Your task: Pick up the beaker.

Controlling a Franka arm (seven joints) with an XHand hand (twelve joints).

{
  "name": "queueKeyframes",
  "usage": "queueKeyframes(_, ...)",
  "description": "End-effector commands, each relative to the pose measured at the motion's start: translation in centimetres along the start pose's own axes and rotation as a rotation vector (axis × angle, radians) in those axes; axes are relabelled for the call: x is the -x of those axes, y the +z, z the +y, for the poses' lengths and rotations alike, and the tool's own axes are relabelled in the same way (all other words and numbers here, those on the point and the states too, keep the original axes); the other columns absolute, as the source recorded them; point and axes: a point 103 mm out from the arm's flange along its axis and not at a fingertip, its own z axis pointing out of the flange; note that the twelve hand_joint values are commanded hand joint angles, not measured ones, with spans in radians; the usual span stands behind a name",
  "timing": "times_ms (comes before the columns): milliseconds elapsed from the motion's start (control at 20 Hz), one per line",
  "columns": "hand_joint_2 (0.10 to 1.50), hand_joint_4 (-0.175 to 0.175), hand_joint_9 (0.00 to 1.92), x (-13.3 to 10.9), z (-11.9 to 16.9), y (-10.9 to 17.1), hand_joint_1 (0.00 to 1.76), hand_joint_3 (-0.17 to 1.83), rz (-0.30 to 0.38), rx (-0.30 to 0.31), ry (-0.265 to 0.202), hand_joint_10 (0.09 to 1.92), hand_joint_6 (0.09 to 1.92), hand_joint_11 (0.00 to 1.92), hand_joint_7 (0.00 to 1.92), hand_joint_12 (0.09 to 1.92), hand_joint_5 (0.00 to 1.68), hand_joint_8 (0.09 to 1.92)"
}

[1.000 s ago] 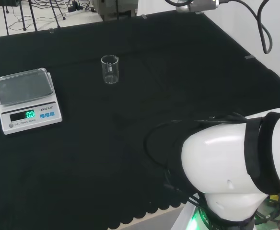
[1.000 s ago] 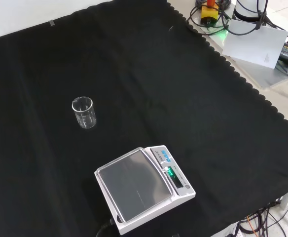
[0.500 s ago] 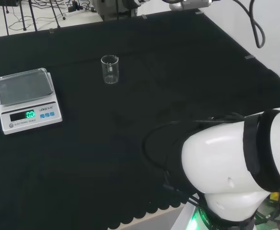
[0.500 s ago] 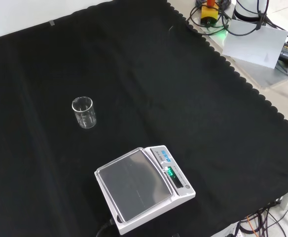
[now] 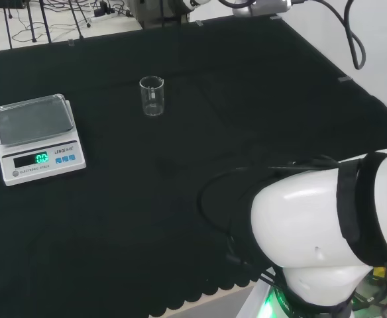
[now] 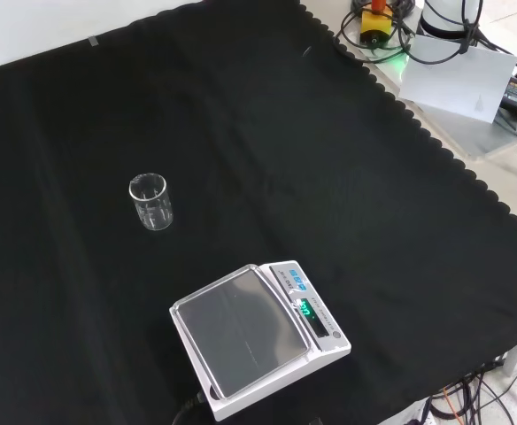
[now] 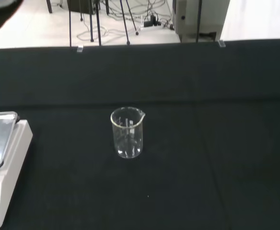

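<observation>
A small clear glass beaker (image 5: 152, 96) stands upright and empty on the black cloth, far from the arm's base in the head view. The front view has the beaker (image 6: 150, 202) left of the middle, on the cloth. The wrist camera looks at the beaker (image 7: 127, 132) from some way off, with open cloth between them. A dark blurred shape (image 7: 0, 8) at the edge of the wrist view is too vague to identify. Nothing touches the beaker.
A white scale (image 5: 38, 136) with a lit green display stands left of the beaker in the head view and near the front edge (image 6: 258, 341) in the front view. The arm's big white link (image 5: 326, 238) fills the head view's lower right. Cables and stands lie beyond the cloth.
The arm's part at the head view's top edge has shifted a little to the left. Beaker and scale have not moved.
</observation>
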Motion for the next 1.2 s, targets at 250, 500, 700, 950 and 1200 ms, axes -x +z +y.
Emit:
queueKeyframes(250, 0.69, 0.008, 0.11, 1.7, 3.9, 3.8, 0.59, 0.32, 0.006, -0.006, -0.024, 0.87, 0.09, 0.00, 0.09, 1.08, 0.12, 0.72)
queueKeyframes(500, 0.70, 0.008, 0.11, 2.1, 7.4, 5.7, 0.61, 0.30, -0.002, -0.021, -0.058, 0.87, 0.09, 0.00, 0.09, 1.10, 0.12, 0.71)
queueKeyframes(700, 0.70, 0.007, 0.12, 1.6, 9.9, 7.2, 0.61, 0.29, -0.014, -0.023, -0.094, 0.88, 0.09, 0.00, 0.08, 1.11, 0.12, 0.71)
queueKeyframes(950, 0.71, 0.003, 0.13, 0.2, 12.4, 9.1, 0.62, 0.29, 0.003, -0.029, -0.094, 0.88, 0.09, 0.00, 0.09, 1.12, 0.13, 0.71)
queueKeyframes(1200, 0.71, 0.001, 0.13, -2.1, 15.8, 11.5, 0.62, 0.29, 0.011, -0.043, -0.124, 0.88, 0.09, 0.00, 0.09, 1.12, 0.13, 0.72)
